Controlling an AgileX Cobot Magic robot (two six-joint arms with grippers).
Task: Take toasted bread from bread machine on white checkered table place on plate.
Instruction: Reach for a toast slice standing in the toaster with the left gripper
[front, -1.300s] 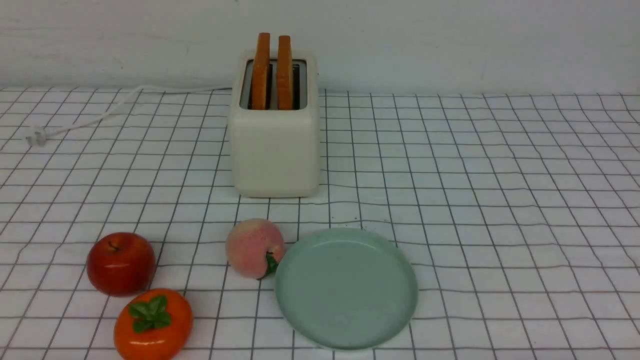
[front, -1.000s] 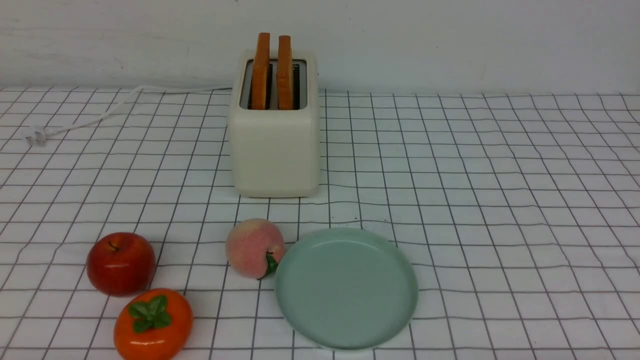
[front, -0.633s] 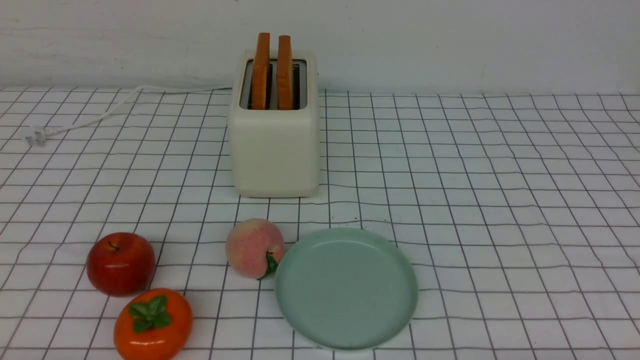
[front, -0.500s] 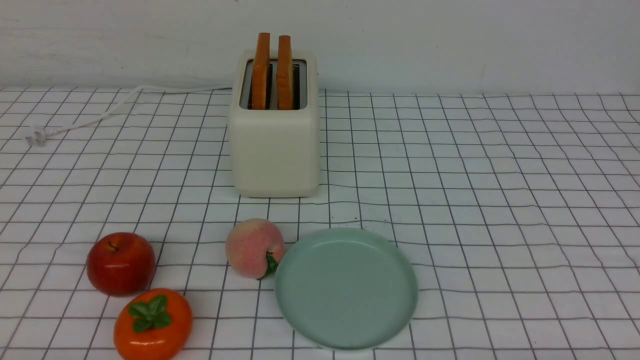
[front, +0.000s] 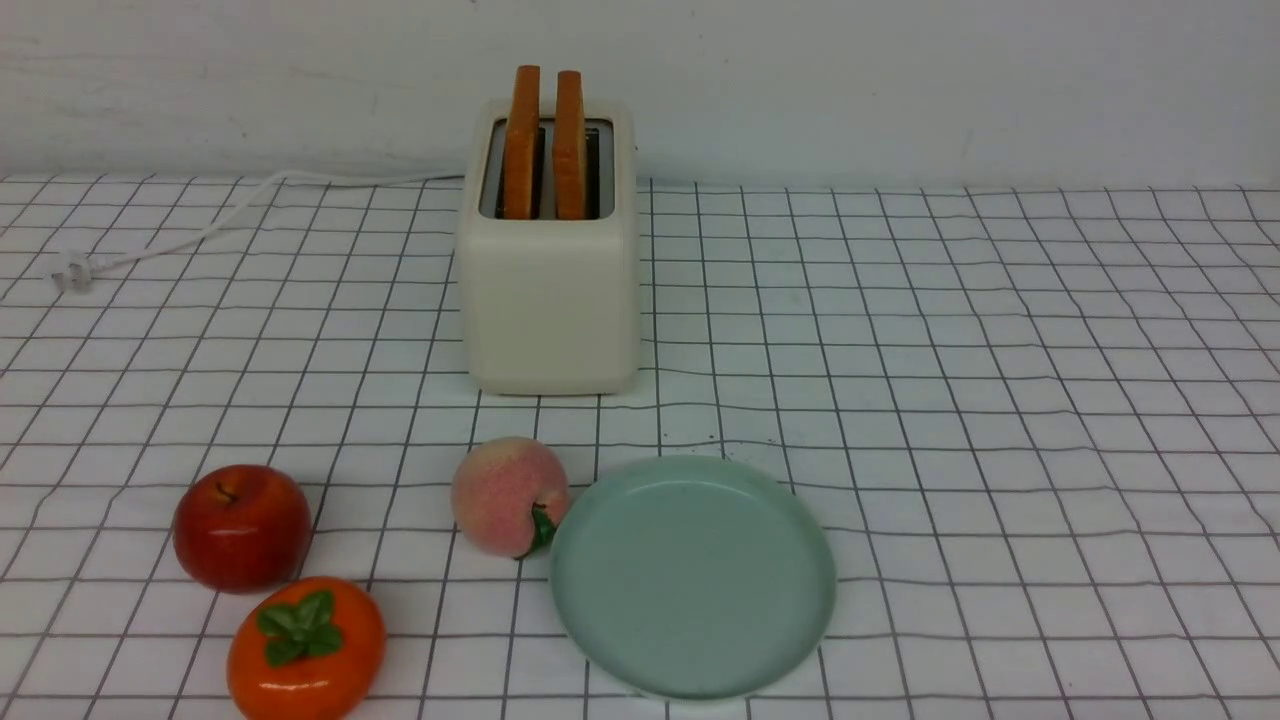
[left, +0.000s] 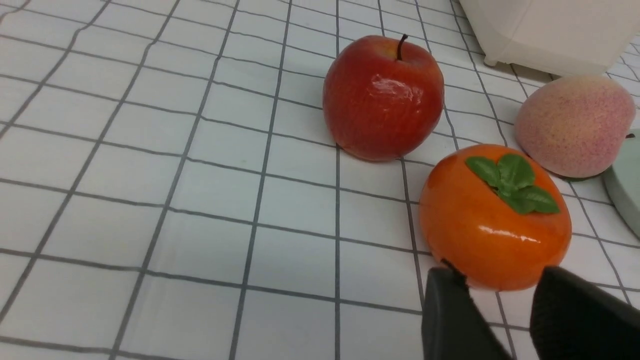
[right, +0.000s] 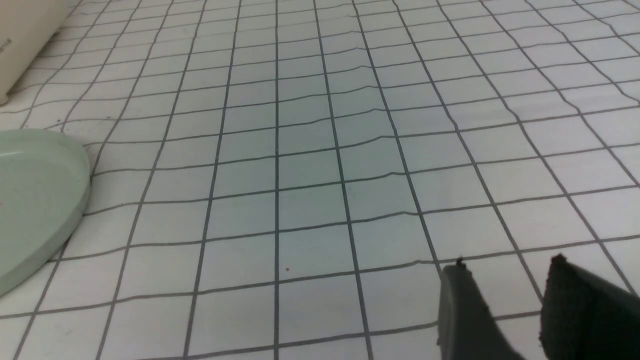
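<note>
Two slices of toasted bread (front: 545, 140) stand upright in the slots of the cream-white bread machine (front: 549, 290) at the back of the white checkered table (front: 1000, 400). The mint-green plate (front: 693, 575) lies empty in front of it; its rim also shows in the right wrist view (right: 35, 200) and the left wrist view (left: 625, 190). Neither arm shows in the front view. My left gripper (left: 500, 275) is open and empty, low over the cloth just in front of an orange persimmon (left: 495, 217). My right gripper (right: 505, 267) is open and empty over bare cloth, off to the plate's side.
A red apple (front: 242, 527), the orange persimmon (front: 305, 648) and a pink peach (front: 508, 495) lie at the front left; the peach touches the plate's left rim. The white cord and plug (front: 75, 272) trail at the back left. A pale wall stands behind the table.
</note>
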